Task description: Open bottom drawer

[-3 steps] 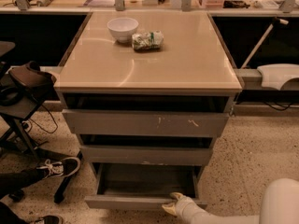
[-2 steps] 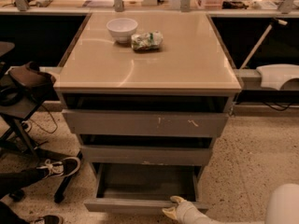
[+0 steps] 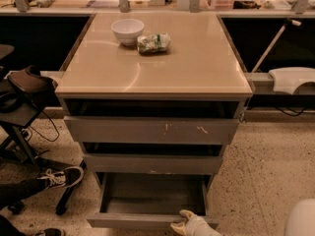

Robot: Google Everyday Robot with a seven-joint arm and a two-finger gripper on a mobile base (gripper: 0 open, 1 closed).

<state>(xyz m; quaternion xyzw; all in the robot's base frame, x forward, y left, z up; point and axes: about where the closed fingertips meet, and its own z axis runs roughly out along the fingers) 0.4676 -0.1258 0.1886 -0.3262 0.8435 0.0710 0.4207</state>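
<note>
Speckled floor (image 3: 268, 171), beige-topped grey three-drawer cabinet (image 3: 187, 68). Plain flat grey bottom drawer (image 3: 128, 221) sticks out lowest, front running left-right. Pale two-finger gripper (image 3: 184, 222) at front's right end, camera side; grip state can't tell.

Lab-type workroom: speckled floor (image 3: 266, 171), cluttered bench (image 3: 98, 4) behind a drawer cabinet (image 3: 162, 73), loose cable (image 3: 49, 128). Gripper (image 3: 184, 224) sits low, at the bottom drawer (image 3: 133, 221) front.
</note>
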